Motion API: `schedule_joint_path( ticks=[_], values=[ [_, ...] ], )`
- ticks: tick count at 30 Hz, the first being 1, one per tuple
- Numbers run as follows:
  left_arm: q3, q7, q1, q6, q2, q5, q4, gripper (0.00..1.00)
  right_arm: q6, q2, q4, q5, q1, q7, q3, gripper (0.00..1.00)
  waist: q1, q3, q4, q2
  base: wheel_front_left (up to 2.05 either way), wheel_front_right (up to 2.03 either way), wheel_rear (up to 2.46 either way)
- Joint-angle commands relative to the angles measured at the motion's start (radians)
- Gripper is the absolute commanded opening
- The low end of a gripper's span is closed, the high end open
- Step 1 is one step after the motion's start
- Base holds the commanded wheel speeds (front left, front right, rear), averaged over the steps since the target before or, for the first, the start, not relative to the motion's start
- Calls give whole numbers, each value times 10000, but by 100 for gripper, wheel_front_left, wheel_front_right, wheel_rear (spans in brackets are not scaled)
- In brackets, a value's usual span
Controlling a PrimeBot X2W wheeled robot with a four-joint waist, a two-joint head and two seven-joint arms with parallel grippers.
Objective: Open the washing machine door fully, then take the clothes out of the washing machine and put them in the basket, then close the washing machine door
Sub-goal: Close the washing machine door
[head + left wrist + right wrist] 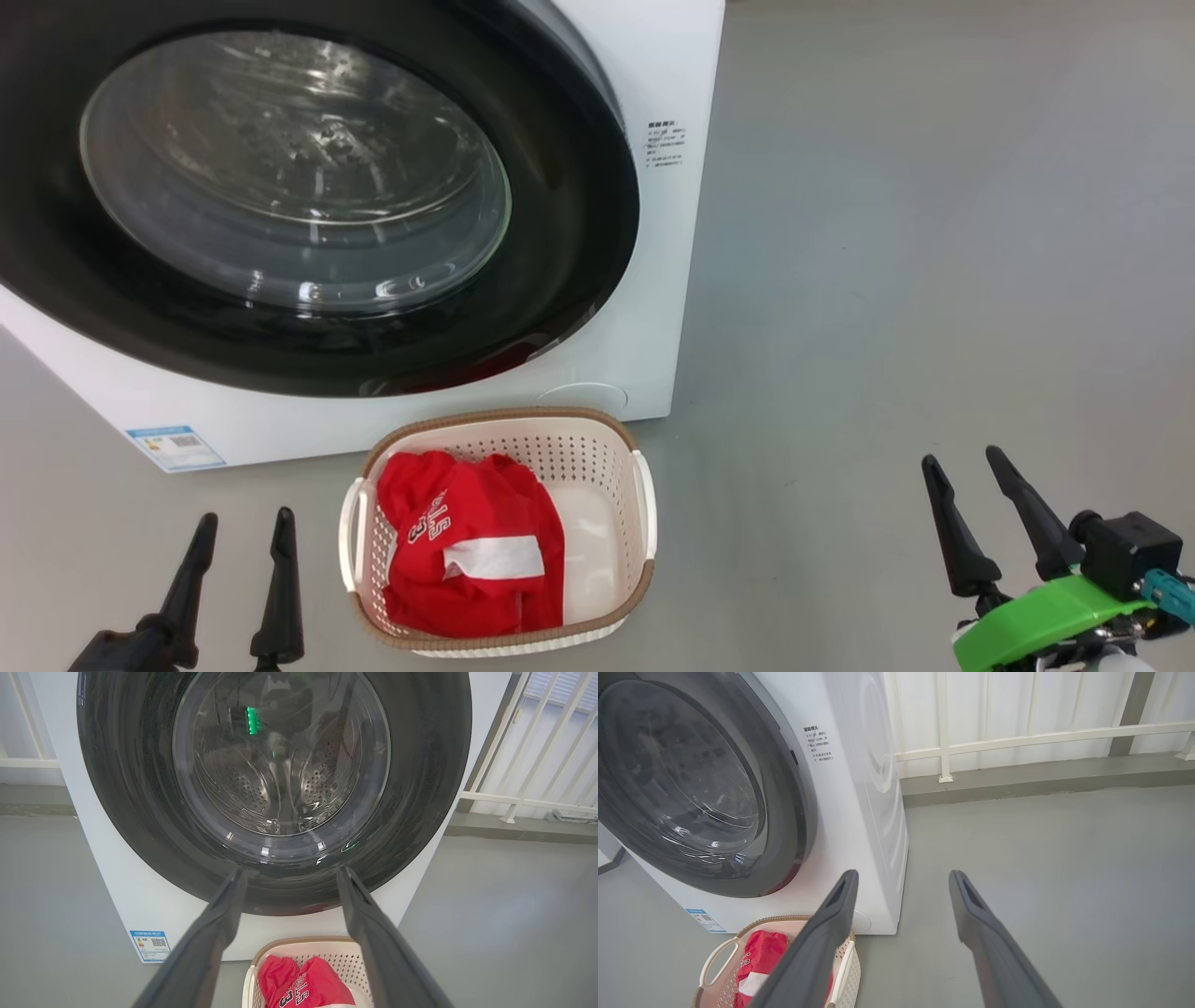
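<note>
TEXT | red jersey (pixel 303 991): white letters "LLS" and numeral "3", rest folded under | blue energy sticker (pixel 151 945) on washing machine (pixel 859 812) front: QR code, print illegible | printed label (pixel 818 743), same front: characters too small to read

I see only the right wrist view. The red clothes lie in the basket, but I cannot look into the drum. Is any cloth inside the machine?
Observer: In the left wrist view the perforated steel drum shows through the round black-rimmed glass door; I see no red cloth in it.
Operator: What about the left arm?
Observer: In the head view the left pincer is open and empty, left of the cream perforated plastic basket, not touching it.
Operator: Is the basket full?
Observer: No. The red garments with white trim fill its left part; the right part of its bottom is bare.
</note>
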Motion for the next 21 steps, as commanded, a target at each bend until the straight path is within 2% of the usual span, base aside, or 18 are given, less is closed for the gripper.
schedule_joint_path(
  ticks=[1, 21],
  values=[
    [363, -92, -42, -31, 204, 49, -258, 100, -23, -150, -254, -87, 19, -48, 134, 100, 0, -36, -19, -1, 0, 0, 0],
    [442, -92, 226, -31, 152, -26, -439, 100, -23, -190, -320, -148, 548, -48, -37, 100, 0, -298, 0, -1, 0, 0, 0]
  ],
)
